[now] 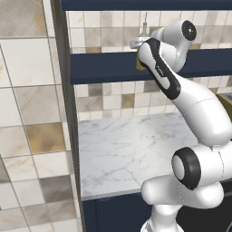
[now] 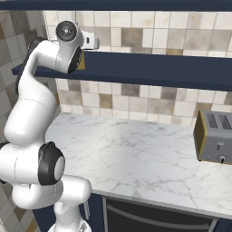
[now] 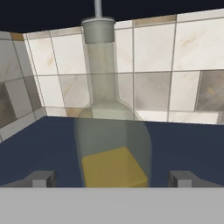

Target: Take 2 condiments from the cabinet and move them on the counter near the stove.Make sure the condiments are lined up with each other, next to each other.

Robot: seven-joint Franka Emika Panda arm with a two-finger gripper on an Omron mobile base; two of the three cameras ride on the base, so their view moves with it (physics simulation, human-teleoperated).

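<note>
A tall clear bottle (image 3: 114,131) with yellow oil at its bottom, one of the condiments, stands on the dark navy shelf board (image 3: 39,148) of the cabinet against the tiled wall. My gripper (image 3: 113,178) is open, with one fingertip (image 3: 41,178) on either side of the bottle's body and not touching it. In the left base view the arm reaches up to the shelf (image 1: 104,67), and the bottle's thin neck (image 1: 144,31) shows above the wrist. The white marble counter (image 1: 131,145) lies below. The stove is out of view.
A grey toaster (image 2: 215,138) stands on the counter (image 2: 136,154) at the right. A tiled side wall (image 1: 31,113) closes off the left end of the counter. A second navy board (image 1: 145,4) runs above the shelf.
</note>
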